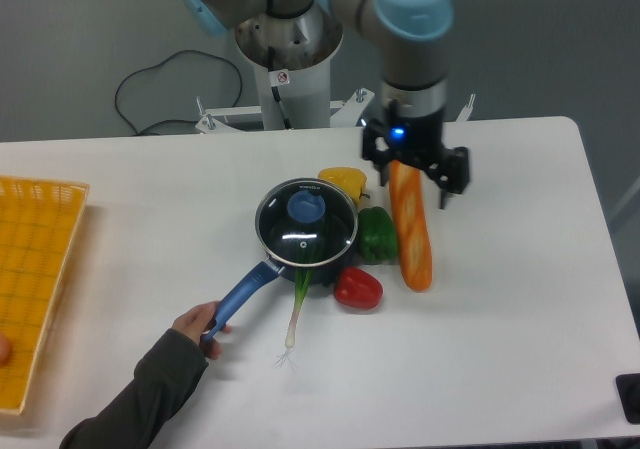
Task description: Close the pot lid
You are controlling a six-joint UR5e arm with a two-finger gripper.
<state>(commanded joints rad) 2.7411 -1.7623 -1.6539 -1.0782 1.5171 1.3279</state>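
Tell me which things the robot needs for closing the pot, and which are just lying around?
For the job:
pot
lid
gripper

Just lying around:
bread loaf
green pepper
red pepper
yellow pepper
spring onion
yellow basket

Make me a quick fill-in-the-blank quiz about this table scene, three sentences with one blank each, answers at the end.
1. The lid sits on the ____.
2. A person's hand grips the pot's blue ____.
3. The gripper hangs above the long orange ____.

Missing words: pot; handle; bread
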